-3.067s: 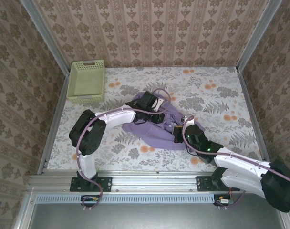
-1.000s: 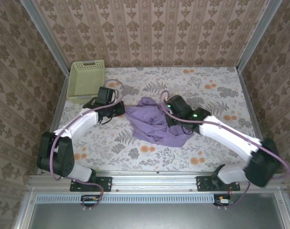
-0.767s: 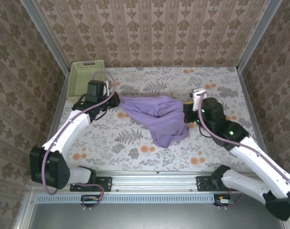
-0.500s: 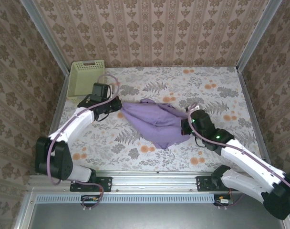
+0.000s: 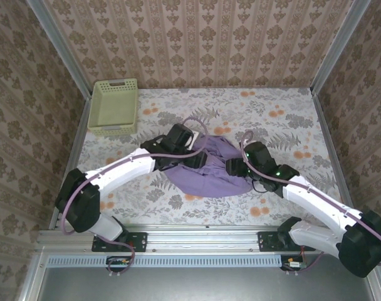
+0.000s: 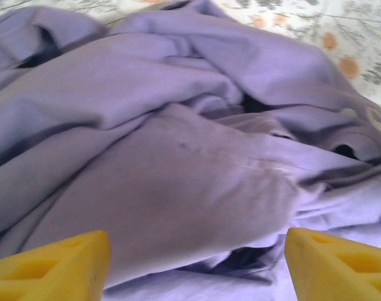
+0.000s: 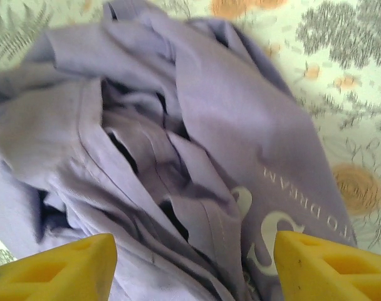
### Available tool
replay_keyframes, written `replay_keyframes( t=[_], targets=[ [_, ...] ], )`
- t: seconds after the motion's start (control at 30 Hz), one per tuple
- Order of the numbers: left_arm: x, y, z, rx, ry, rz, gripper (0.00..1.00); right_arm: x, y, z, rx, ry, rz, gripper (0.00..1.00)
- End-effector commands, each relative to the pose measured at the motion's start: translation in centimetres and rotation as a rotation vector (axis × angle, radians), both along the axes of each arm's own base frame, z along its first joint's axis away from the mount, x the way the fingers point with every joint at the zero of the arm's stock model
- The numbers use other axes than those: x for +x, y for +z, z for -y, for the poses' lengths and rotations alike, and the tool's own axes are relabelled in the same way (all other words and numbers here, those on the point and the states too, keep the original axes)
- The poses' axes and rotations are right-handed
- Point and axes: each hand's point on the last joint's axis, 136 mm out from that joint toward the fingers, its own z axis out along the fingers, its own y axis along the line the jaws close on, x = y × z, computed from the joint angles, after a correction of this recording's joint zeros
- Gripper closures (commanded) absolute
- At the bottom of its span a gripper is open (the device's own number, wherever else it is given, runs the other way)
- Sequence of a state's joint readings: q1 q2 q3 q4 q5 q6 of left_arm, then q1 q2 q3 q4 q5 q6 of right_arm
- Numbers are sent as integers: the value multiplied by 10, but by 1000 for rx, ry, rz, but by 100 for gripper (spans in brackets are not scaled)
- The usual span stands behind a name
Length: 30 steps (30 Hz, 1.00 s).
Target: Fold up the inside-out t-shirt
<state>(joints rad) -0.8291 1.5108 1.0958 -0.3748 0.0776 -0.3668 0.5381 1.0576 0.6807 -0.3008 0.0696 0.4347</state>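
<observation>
You see the lavender t-shirt [image 5: 209,170] crumpled in a heap, white lettering [image 7: 284,219] showing, near the middle of the table [image 5: 291,113], left gripper [image 6: 197,266] and right gripper [image 7: 197,266] both open over it

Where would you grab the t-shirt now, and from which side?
Probably by the seamed fold standing up on top of the t-shirt, coming straight down from above. It lies crumpled on the table with no edge lifted clear, so only such raised ridges give the open right fingers something to close across.
</observation>
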Motion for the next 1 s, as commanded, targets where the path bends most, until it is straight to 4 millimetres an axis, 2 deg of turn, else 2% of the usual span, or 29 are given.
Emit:
replay_keyframes(
  t=[0.0, 0.13, 0.2, 0.3, 0.4, 0.5, 0.6, 0.7, 0.83, 0.97],
  targets=[
    [8, -4, 19, -3, -25, 31, 23, 3, 6, 6, 16, -16, -21, 30],
    [10, -17, 41, -26, -44, 3, 24, 9, -1, 15, 80, -73, -52, 31],
    [16, -28, 43, 3, -33, -15, 33, 11, -4, 17, 95, -84, -60, 31],
    [14, -40, 45, 15, -34, -46, 53, 13, -9, 21, 93, -104, -73, 31],
    [1, -38, 40, -16, -43, -44, 85, 20, -11, 23, 85, -107, -87, 31],
    [-24, -32, 24, -46, -45, 17, 98, 31, -11, 14, 76, -78, -102, 31],
    [-52, -35, 7, -54, -48, 57, 100, 46, -16, 0, 74, -40, -129, 31],
    [-69, -42, -11, -64, -23, 79, 100, 57, -25, -24, 50, 24, -175, 31],
    [-77, -53, -31, -89, 34, 75, 100, 63, -37, -54, -19, 92, -211, 31],
    [-83, -56, -38, -102, 40, 77, 100, 61, -55, -60, -128, 91, -258, 31]
  ],
)
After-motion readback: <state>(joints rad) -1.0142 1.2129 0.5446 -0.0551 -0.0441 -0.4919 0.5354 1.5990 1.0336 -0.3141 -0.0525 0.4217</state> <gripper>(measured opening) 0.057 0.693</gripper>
